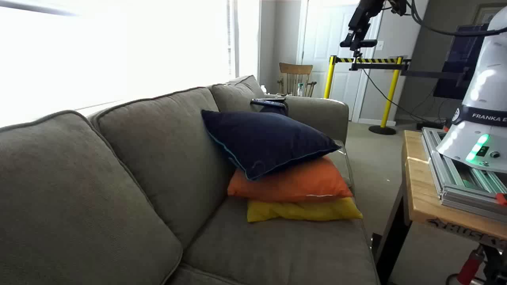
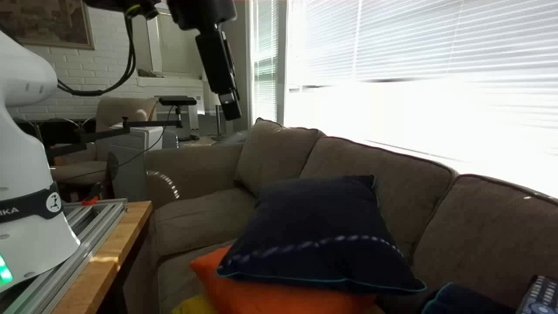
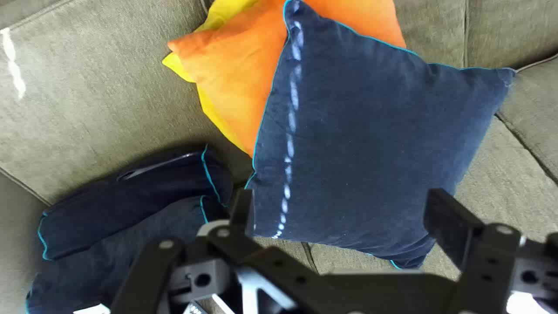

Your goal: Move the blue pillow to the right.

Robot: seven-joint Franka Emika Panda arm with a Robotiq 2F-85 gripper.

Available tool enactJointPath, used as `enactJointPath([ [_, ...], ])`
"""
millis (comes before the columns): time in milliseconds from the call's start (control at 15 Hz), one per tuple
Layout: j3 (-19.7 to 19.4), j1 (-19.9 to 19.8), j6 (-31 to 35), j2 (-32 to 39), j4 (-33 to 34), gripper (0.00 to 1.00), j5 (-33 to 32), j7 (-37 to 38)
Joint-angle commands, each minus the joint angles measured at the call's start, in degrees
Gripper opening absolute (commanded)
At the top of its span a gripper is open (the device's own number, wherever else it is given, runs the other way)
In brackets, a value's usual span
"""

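Exterior views opposed, wrist above

An exterior view looks along the grey-brown fabric sofa [image 1: 130,146] toward a brown wooden chair [image 1: 296,71]; an exterior view faces the opposite way, toward a white brick wall [image 2: 78,67]; both share the navy-blue square fabric pillow [image 1: 269,138]; the wrist view looks down on it past the black two-fingered gripper [image 3: 339,209] and shows it largest.

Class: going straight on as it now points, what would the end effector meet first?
Probably the blue pillow, which shows ahead of the open end effector in the wrist view; depth is unclear.

White arm [image 1: 484,85], black FRANKA band [image 1: 481,116], green light [image 1: 477,147], black hand [image 3: 340,207].
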Motion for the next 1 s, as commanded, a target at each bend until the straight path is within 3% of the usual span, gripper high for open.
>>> enactJointPath([
  [0, 1.2, -1.3, -0.2, 0.3, 0.1, 1.0, 1.0, -0.8],
  [667, 1.2, -1.3, -0.2, 0.3, 0.1, 1.0, 1.0, -0.8],
  [933, 1.3, 1.0, 2.7, 3.2, -0.6, 1.0, 2.2, -3.0],
])
